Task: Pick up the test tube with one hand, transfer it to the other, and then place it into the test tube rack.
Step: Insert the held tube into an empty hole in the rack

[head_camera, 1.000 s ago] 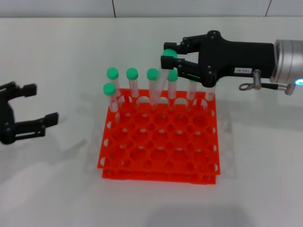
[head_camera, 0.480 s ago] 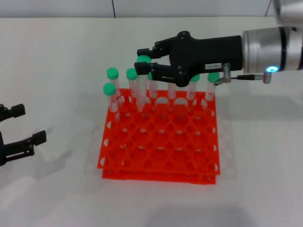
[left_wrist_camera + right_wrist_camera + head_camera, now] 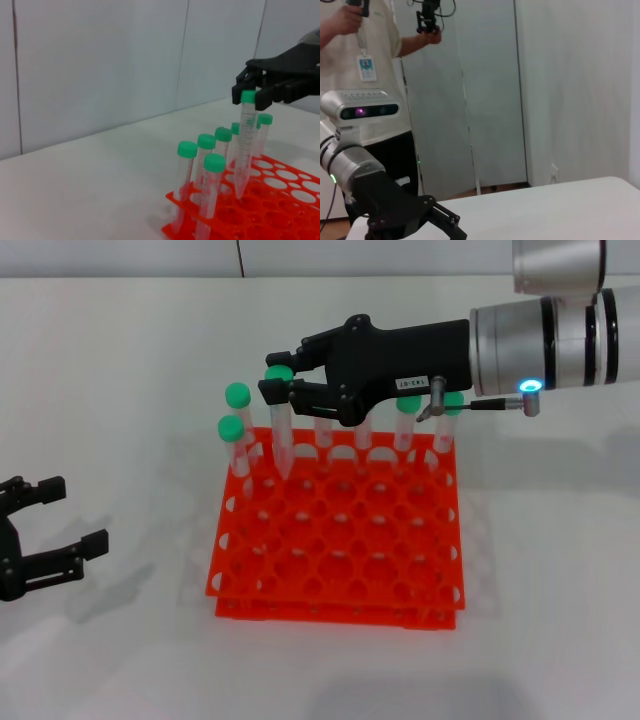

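While the right gripper (image 3: 279, 380) reached in from the right over the back of the rack (image 3: 338, 540), its fingers were pinched on the green cap of the test tube (image 3: 281, 430). The tube hung upright, its pointed tip just above the holes near the rack's back left corner, beside the other capped tubes (image 3: 236, 435) standing in the back rows. In the left wrist view the same tube (image 3: 244, 145) dangled over the orange grid (image 3: 260, 210). The left gripper (image 3: 45, 535) hovered above the white table (image 3: 120, 360), well apart from the rack, fingers spread wide and holding nothing.
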Controlling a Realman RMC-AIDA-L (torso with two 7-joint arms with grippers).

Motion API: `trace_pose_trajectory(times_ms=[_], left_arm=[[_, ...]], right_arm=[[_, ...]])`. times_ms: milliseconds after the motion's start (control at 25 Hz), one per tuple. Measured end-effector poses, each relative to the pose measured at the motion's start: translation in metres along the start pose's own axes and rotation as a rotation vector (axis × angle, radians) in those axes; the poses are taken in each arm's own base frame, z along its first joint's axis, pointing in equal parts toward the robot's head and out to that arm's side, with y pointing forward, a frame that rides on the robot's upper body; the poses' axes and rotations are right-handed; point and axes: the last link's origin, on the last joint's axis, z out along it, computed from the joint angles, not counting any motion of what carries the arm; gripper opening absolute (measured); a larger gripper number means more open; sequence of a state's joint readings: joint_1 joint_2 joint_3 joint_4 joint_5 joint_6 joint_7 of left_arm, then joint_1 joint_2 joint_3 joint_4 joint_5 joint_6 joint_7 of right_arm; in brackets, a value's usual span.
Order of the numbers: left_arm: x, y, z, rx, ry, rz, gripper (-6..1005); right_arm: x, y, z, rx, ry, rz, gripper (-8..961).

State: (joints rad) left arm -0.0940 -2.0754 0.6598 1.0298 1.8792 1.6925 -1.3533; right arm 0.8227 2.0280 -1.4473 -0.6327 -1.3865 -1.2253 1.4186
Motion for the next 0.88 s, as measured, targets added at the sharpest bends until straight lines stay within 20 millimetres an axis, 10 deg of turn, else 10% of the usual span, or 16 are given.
trace_pose_trajectory(times_ms=[880], left_arm=[[0.001,-0.003,0.010,-0.024,-0.020,0.003,881]], right_arm=[[0.012,0.000,0.010,0.053,0.035,0.004,259]])
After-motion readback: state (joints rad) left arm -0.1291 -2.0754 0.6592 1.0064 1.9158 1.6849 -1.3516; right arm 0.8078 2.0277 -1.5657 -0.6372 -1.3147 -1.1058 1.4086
